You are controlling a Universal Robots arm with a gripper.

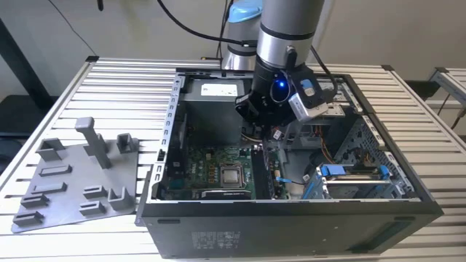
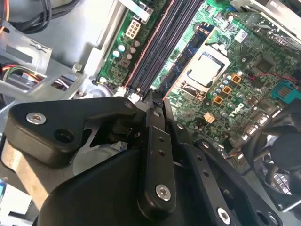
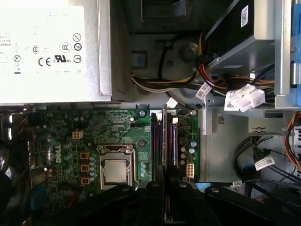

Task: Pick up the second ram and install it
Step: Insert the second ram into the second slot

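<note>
The second ram (image 3: pixel 164 136) stands on edge among the long black slots (image 3: pixel 172 141) of the green motherboard (image 3: pixel 89 136) inside the open computer case (image 1: pixel 291 218), beside the silver processor (image 3: pixel 115 170). The gripper (image 3: pixel 164 188) hangs directly over it with its fingers (image 2: pixel 155 141) drawn close together on the stick's upper edge. Cable bundles (image 3: pixel 188 80) and a drive cage (image 1: pixel 357 180) crowd the case around the arm, while a grey parts tray (image 1: pixel 73 180) lies on the bench beside the case.
</note>
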